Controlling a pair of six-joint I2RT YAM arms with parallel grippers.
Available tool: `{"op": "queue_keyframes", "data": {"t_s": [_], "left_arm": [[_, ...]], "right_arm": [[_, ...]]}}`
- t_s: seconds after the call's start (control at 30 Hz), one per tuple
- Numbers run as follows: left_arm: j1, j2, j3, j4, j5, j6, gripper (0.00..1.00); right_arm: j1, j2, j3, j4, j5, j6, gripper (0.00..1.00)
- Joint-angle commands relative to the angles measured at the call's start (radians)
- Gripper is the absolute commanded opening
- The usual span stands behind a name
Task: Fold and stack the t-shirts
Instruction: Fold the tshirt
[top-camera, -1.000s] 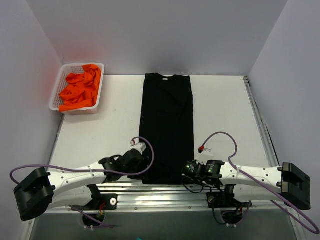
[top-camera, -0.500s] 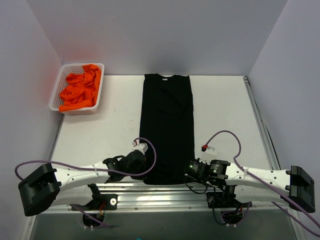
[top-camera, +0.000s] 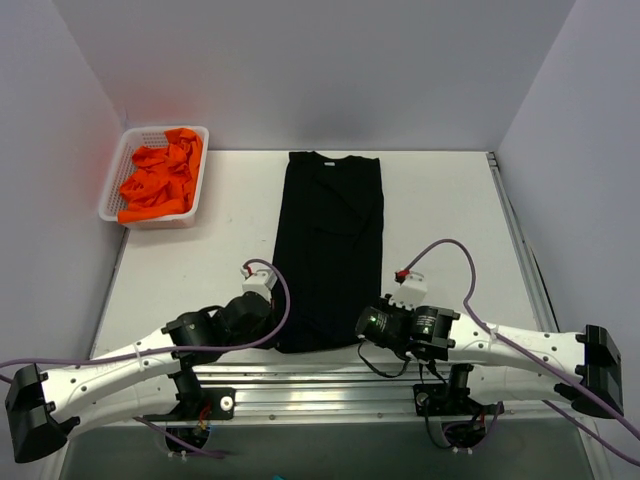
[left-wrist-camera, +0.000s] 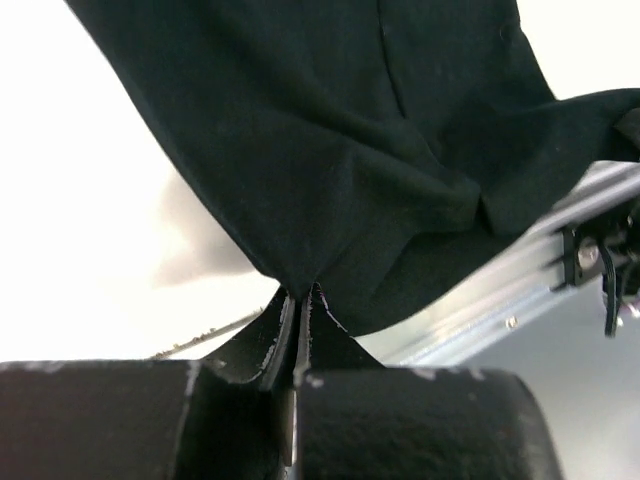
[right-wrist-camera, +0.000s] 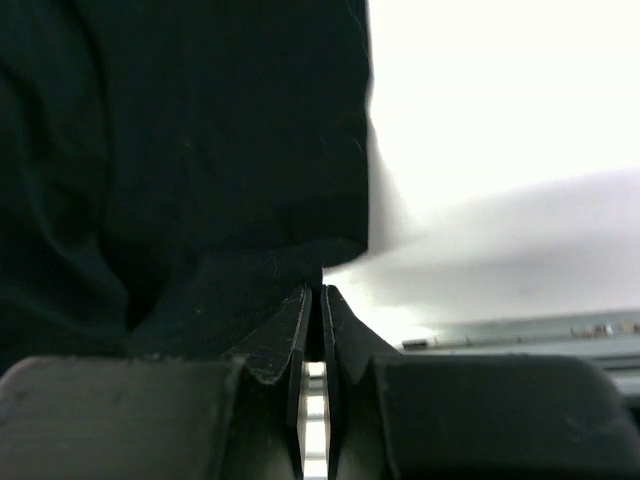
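room: plain pale walls (top-camera: 300, 70) on three sides, white matte counter (top-camera: 200, 260), aluminium rail (top-camera: 330, 385) along its near edge
top view only: whole layout. The black t-shirt (top-camera: 330, 240) lies as a long narrow strip down the counter middle, collar at the far end, hem at the near edge
top view only, far left: white plastic mesh basket (top-camera: 113, 180) in the far-left corner with crumpled orange t-shirts (top-camera: 160, 180) heaped inside, well apart from the black one
top view limit: both arms reach in low from the near edge to the hem corners; the grip itself is too small to read here
left wrist view: left fingers (left-wrist-camera: 280, 320) pressed together with a pinch of black hem between the tips. Cloth fans up and away from the pinch in soft folds, lifted off the counter there, shadow under it
left wrist view, extra: rail with screws runs at the right, under the draped hem
right wrist view: right fingers (right-wrist-camera: 298, 315) closed to a thin slit, clamped on the near-right corner of the black cloth; cloth fills the left of the frame, bare counter to the right
materials: soft matte black knit, light wrinkles; fingers are dark rubbery wedges with scuffed edges
cable: thin purple cable (top-camera: 440, 250) loops over each arm
shirt vs fingers: one near hem corner in each pair, the rest flat on the counter beyond them
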Motion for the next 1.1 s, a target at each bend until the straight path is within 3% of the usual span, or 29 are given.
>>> {"op": "queue_keyframes", "data": {"t_s": [0.0, 0.2, 0.33, 0.63, 0.77, 0.9, 0.93, 0.97, 1.03, 1.07], "left_arm": [[0.026, 0.032, 0.072, 0.022, -0.054, 0.047, 0.02], [0.16, 0.192, 0.185, 0.171, -0.046, 0.145, 0.02], [0.223, 0.322, 0.273, 0.227, -0.04, 0.18, 0.02], [0.345, 0.503, 0.394, 0.323, 0.06, 0.208, 0.02], [0.422, 0.601, 0.455, 0.352, 0.121, 0.209, 0.02], [0.535, 0.764, 0.585, 0.372, 0.213, 0.232, 0.02], [0.566, 0.869, 0.63, 0.371, 0.251, 0.242, 0.11], [0.633, 0.934, 0.762, 0.347, 0.289, 0.251, 0.33], [0.692, 1.126, 0.93, 0.325, 0.415, 0.272, 0.94], [0.716, 1.19, 1.021, 0.264, 0.438, 0.274, 0.94]], "right_arm": [[-0.009, 0.04, 0.077, -0.026, 0.179, -0.041, 0.0], [-0.072, 0.138, 0.162, 0.029, 0.29, -0.139, 0.0], [-0.179, 0.196, 0.189, 0.12, 0.282, -0.229, 0.0], [-0.282, 0.353, 0.309, 0.204, 0.304, -0.327, 0.0], [-0.388, 0.435, 0.36, 0.27, 0.24, -0.423, 0.0], [-0.558, 0.637, 0.47, 0.349, 0.142, -0.495, 0.0], [-0.63, 0.693, 0.51, 0.359, 0.122, -0.517, 0.0], [-0.665, 0.752, 0.636, 0.361, 0.096, -0.55, 0.37], [-0.751, 0.972, 0.849, 0.263, 0.092, -0.615, 0.99], [-0.77, 1.033, 1.078, 0.214, 0.107, -0.63, 1.0]]}}
